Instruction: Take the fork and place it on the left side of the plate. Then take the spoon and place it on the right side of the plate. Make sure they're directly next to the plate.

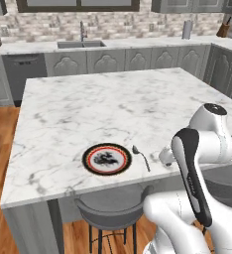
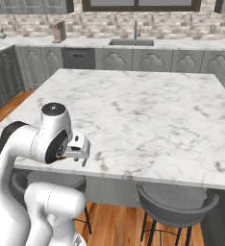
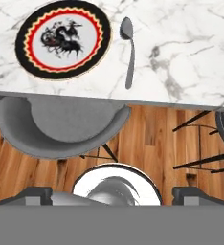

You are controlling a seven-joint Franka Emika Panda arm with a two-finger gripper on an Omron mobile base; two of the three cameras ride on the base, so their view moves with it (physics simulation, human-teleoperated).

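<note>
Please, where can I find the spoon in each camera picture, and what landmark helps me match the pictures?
Left base view: the spoon lies on the counter just right of the plate, near the front edge.
Right base view: I cannot find the spoon; the arm covers the counter's near left corner.
Hand view: the spoon is at upper centre, right of the plate.
Shared landmark: the grey stool under the counter edge.

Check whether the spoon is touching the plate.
Apart. In the hand view a strip of bare marble separates the spoon from the plate rim along its whole length; the left base view shows the same gap.
</note>
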